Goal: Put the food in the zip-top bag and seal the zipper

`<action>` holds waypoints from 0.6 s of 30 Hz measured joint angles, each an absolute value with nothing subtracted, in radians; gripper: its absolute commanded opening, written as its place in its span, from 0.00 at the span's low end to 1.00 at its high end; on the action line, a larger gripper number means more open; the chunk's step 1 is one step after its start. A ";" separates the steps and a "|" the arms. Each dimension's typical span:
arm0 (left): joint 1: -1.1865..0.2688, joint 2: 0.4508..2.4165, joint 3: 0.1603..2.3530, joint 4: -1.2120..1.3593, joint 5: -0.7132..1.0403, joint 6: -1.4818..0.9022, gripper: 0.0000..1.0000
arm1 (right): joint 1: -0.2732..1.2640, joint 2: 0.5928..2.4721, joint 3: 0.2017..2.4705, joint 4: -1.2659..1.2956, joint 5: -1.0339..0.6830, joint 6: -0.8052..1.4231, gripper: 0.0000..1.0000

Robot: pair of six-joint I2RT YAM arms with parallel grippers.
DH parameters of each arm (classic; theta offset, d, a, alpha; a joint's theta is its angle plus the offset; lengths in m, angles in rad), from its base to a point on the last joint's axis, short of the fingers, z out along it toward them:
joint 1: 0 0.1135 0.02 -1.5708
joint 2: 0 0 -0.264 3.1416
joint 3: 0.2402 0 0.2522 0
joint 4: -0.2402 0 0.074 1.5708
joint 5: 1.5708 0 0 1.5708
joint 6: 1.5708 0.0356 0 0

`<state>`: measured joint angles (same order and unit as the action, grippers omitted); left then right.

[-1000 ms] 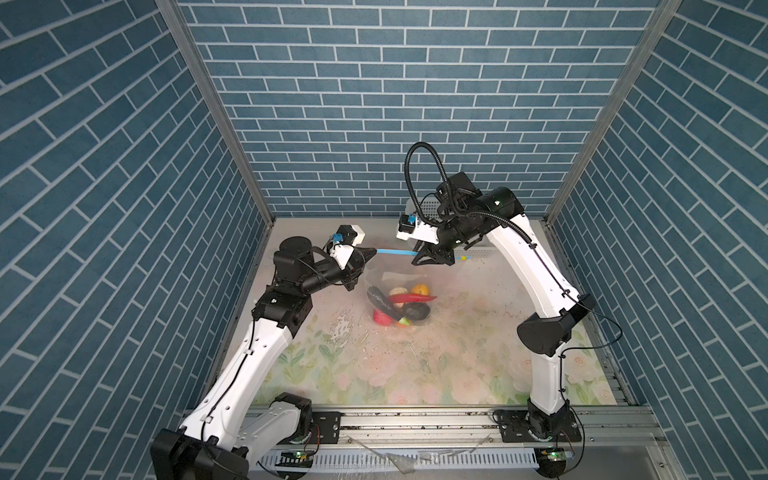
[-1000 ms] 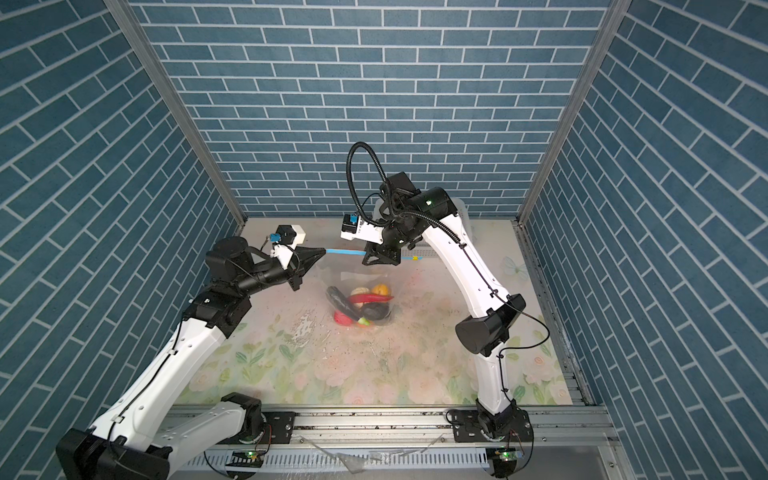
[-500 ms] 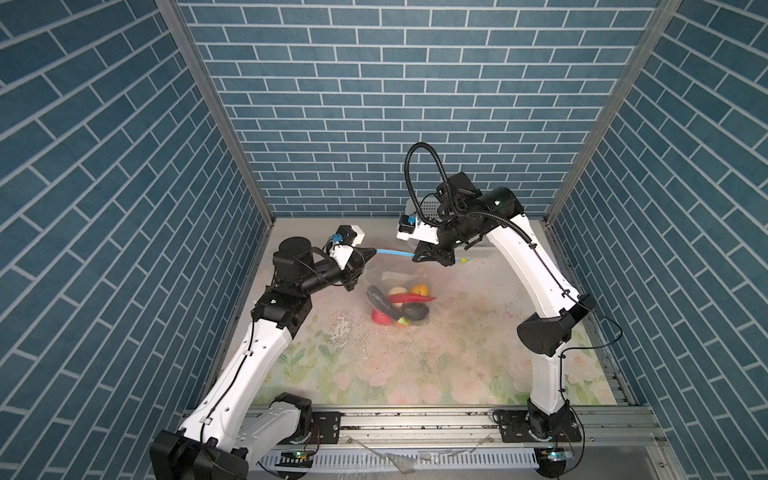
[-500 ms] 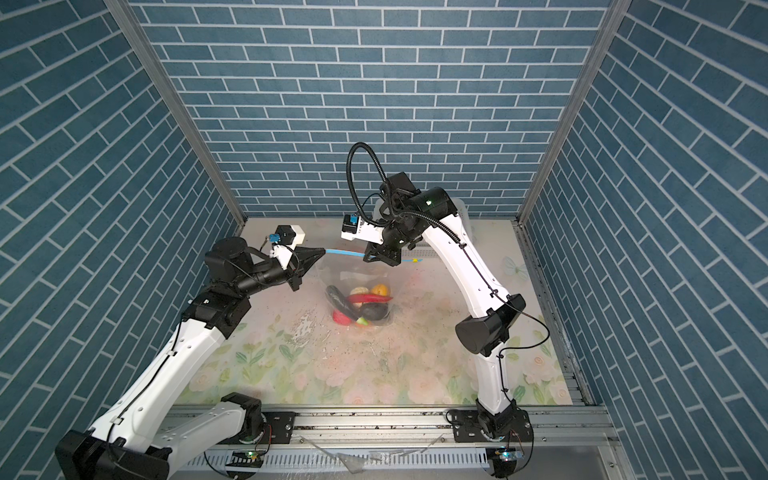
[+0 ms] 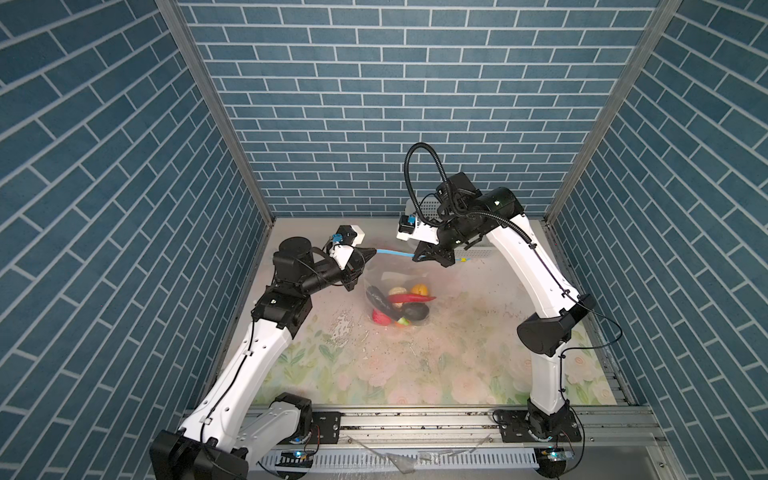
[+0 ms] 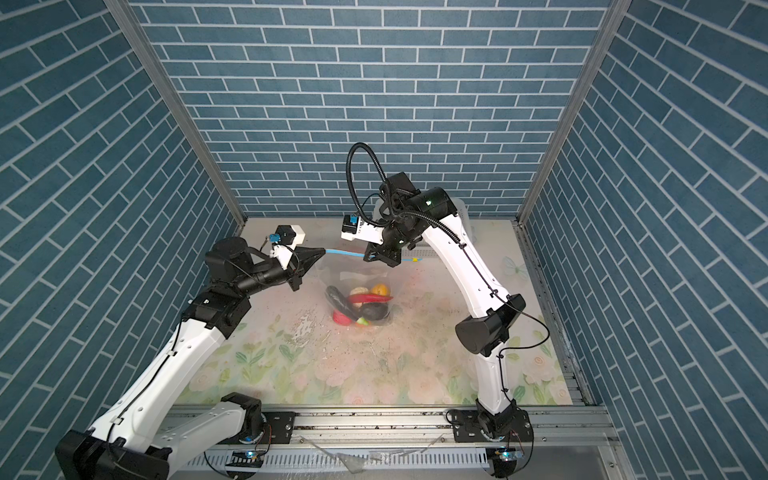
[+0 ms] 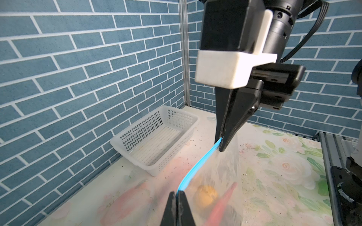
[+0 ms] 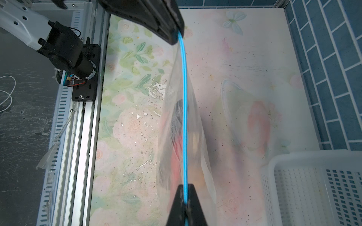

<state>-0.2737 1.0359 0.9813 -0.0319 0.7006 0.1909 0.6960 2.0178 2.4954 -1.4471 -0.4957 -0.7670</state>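
Left wrist view: the light blue zipper (image 7: 195,167) of the zip-top bag (image 7: 225,176) is stretched in a line between two pinching grippers. The left gripper (image 7: 177,195) is closed tight on one end of the strip, and the right gripper (image 7: 221,140) is clamped on it farther along, its fingers pressed together with only the strip between them. A small yellow tab (image 5: 462,260) is seen past the right gripper in a top view.

The clear bag is held up over the far middle of the tabletop (image 5: 415,374). The food (image 5: 401,305) is gathered in its sagging lower part: a red chilli (image 5: 409,298), a dark aubergine (image 5: 378,298), an orange ball (image 5: 419,289) and other pieces. Whether the bag's bottom touches the surface cannot be told.

A white perforated basket (image 7: 141,131) is set at the tabletop's far edge, just right of the middle, close behind the bag.

The tabletop is covered in a faded floral print, scuffed and flaked near its middle. It is enclosed on three sides by blue brick-patterned walls (image 5: 374,104), and both arms are mounted on a metal rail (image 5: 415,419) along the near edge.
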 measured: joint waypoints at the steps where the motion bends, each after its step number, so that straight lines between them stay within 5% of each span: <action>1: -0.274 1.036 0.981 -0.032 0.701 0.191 0.11 | 0.696 2.018 2.495 -1.447 -0.496 -0.767 0.00; 10: -0.274 1.029 0.981 -0.019 0.663 0.184 0.70 | 0.696 2.017 2.495 -1.447 -0.467 -0.743 0.00; 15: -0.274 0.978 0.966 -0.014 0.591 0.143 0.95 | 0.702 2.005 2.495 -1.428 -0.414 -0.623 0.00; 18: -0.274 0.940 0.946 -0.007 0.545 0.111 0.99 | 0.710 1.982 2.494 -1.407 -0.354 -0.513 0.00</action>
<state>-0.2737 0.9401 0.9463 -0.0067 0.5449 0.1108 0.7105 1.9820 2.4935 -1.4075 -0.3538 -0.5129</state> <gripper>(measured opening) 0.985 0.055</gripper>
